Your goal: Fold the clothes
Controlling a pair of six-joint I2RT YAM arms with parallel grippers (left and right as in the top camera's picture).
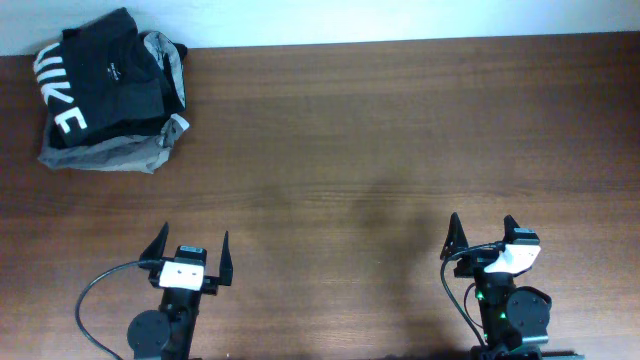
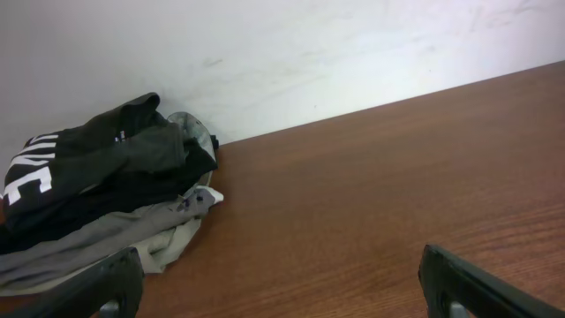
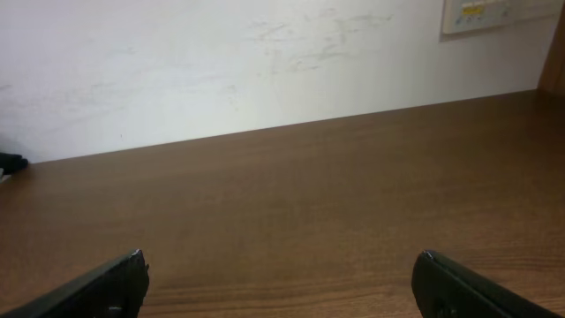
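Note:
A pile of clothes (image 1: 108, 90) lies at the table's far left corner: a black garment with white letters on top of a grey one. It also shows in the left wrist view (image 2: 106, 203) at the left, against the wall. My left gripper (image 1: 190, 250) is open and empty near the front edge, far from the pile; its fingers frame bare wood in the left wrist view (image 2: 282, 287). My right gripper (image 1: 482, 235) is open and empty at the front right; its fingers show in the right wrist view (image 3: 282, 283).
The brown wooden table (image 1: 380, 150) runs back to a white wall (image 3: 265, 62). A wall panel (image 3: 490, 13) is at the upper right of the right wrist view. A black cable (image 1: 95, 295) loops beside the left arm.

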